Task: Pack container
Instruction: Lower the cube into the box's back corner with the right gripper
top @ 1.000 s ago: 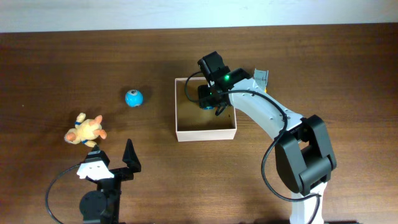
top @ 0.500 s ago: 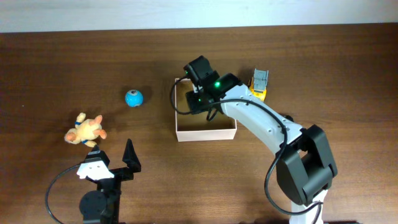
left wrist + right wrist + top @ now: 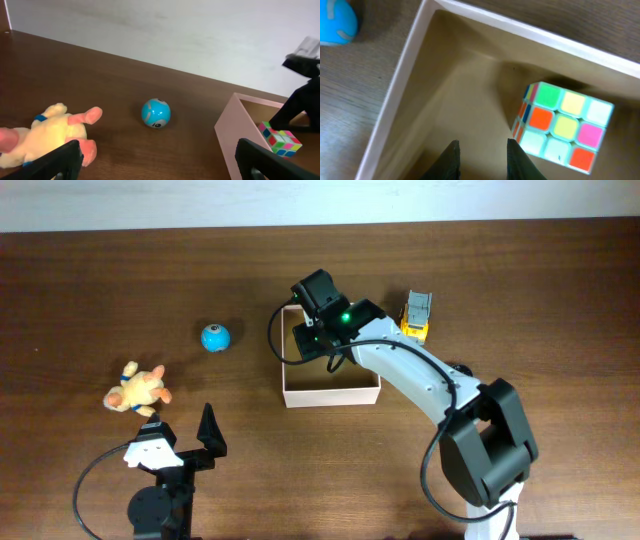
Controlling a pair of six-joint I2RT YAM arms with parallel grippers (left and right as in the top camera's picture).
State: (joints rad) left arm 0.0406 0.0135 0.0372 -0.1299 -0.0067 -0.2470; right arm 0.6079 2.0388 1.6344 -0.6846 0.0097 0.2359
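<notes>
The container [image 3: 330, 393], a shallow white-walled box with a tan inside, stands mid-table. My right gripper [image 3: 318, 340] hovers over its far left corner. In the right wrist view that gripper [image 3: 482, 150] is slightly open with nothing between its tips, above the bare floor. A multicoloured cube [image 3: 562, 125] lies just to its right inside the box wall [image 3: 405, 65]. My left gripper [image 3: 183, 438] rests open near the front edge. In the left wrist view its jaws [image 3: 160, 165] stand wide over bare wood, and the cube [image 3: 280, 141] shows inside the box [image 3: 235, 135].
A blue ball [image 3: 214, 337] lies left of the box and also shows in both wrist views [image 3: 155, 113] [image 3: 335, 22]. A yellow-and-pink plush [image 3: 137, 389] lies further left, close to the left finger [image 3: 45, 135]. A yellow toy truck [image 3: 416, 316] sits right of the box.
My right gripper has partly shut from over half open and moved left across the box to its far left corner. The truck, partly hidden by the arm before, now shows more fully. The left arm stayed still.
</notes>
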